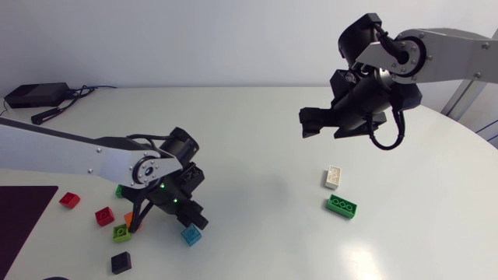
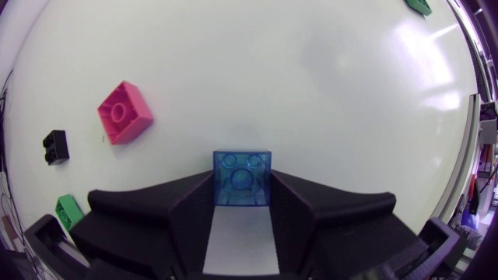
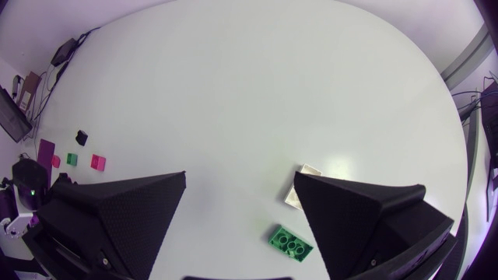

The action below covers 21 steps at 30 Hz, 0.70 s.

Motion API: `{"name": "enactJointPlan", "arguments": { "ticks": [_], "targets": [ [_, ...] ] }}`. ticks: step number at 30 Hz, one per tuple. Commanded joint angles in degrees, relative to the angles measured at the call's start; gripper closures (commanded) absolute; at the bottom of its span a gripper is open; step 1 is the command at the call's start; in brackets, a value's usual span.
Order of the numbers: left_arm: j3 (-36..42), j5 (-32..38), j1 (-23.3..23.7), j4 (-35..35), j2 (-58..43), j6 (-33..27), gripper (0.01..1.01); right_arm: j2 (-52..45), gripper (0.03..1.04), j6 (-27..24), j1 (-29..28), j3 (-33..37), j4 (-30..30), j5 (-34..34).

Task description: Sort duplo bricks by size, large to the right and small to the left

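Note:
A small translucent blue brick (image 2: 243, 167) rests on the white table (image 1: 257, 155) between the fingers of my left gripper (image 2: 243, 190), and both fingers press its sides. In the head view that gripper (image 1: 190, 221) is at the lower left, over the blue brick (image 1: 191, 234). My right gripper (image 1: 320, 124) hangs open and empty well above the table at the upper right. Below it lie a white brick (image 1: 334, 176) and a long green brick (image 1: 341, 206). The right wrist view shows the green brick (image 3: 291, 242) between the wide fingers and the white brick (image 3: 299, 190) partly behind one finger.
Small bricks lie around my left gripper: red (image 1: 69, 200), crimson (image 1: 104, 216), orange (image 1: 129, 220), green (image 1: 121, 232) and black (image 1: 120, 263). In the left wrist view, pink (image 2: 124, 112), black (image 2: 55, 146) and green (image 2: 68, 210) bricks lie beside the gripper. A dark mat (image 1: 19, 214) covers the near left corner.

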<state>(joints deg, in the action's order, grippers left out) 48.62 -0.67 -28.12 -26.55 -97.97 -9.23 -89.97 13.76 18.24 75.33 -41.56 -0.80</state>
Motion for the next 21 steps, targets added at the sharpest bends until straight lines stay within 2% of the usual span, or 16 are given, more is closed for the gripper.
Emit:
{"name": "enactJointPlan", "arguments": {
  "ticks": [1,8,13,14,17,21],
  "targets": [
    [-1.2,0.2,3.7,0.1,-0.2,-2.3,0.759,1.0,0.06,0.6,-0.4,-1.9,0.4,0.4],
    [-1.4,0.2,16.7,0.2,-0.5,-5.8,0.757,1.4,0.06,0.5,-0.3,-2.1,0.4,0.4],
    [-1.9,0.2,20.7,1.0,-2.4,-7.2,0.743,2.2,0.06,0.4,-0.3,-2.2,0.3,0.4],
    [-1.8,0.1,20.8,0.8,-2.4,-7.2,0.656,2.3,0.06,0.4,-0.3,-2.2,0.2,0.4],
    [-2.0,0.1,18.6,-1.4,0.4,-6.9,0.043,2.7,0.06,0.3,-0.3,-2.2,0.1,0.4],
    [-4.0,-1.3,10.3,-2.6,10.1,-6.6,0.043,3.2,0.06,0.2,-0.3,-2.4,0.0,0.4]
  ]
}}
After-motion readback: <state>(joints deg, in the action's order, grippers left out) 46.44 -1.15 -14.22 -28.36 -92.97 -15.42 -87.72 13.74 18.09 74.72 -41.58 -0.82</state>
